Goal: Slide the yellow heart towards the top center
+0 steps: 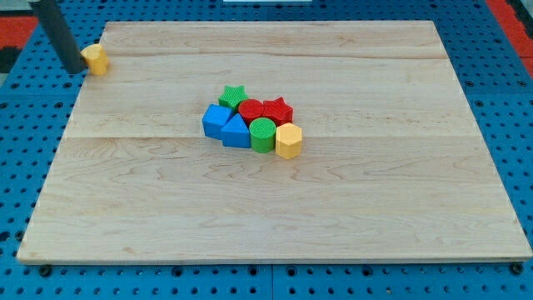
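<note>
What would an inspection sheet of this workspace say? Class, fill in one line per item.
Surface: wooden board on a blue pegboard.
Job's things: yellow heart at the board's upper left edge.
Clutter: central cluster of green star, red cylinder, red star, blue cube, blue triangle-like block, green cylinder, yellow hexagon.
Hand: none; my tip is against the heart's left side.
Cables: nothing seen.
Surroundings: red strips at the view's top corners.
</note>
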Controlling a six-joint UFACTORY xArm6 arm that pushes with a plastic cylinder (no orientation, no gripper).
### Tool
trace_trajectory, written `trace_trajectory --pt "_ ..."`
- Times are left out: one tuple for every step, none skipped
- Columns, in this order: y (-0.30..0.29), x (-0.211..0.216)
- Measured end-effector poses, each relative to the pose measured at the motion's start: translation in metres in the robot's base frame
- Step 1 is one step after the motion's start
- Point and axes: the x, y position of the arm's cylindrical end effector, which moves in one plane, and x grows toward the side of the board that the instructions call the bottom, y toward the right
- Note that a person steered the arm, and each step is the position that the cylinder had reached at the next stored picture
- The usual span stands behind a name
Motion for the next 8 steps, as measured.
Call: trace_trajectory --pt "0.083 0.003" --pt "0.058 0.002" --pt "-0.012 0.027" --pt "-0.025 0.004" --pt "0.001 -0.023" --pt "0.022 -0.036" --pt "0.107 -0.007" --pt "0.121 -0.007"
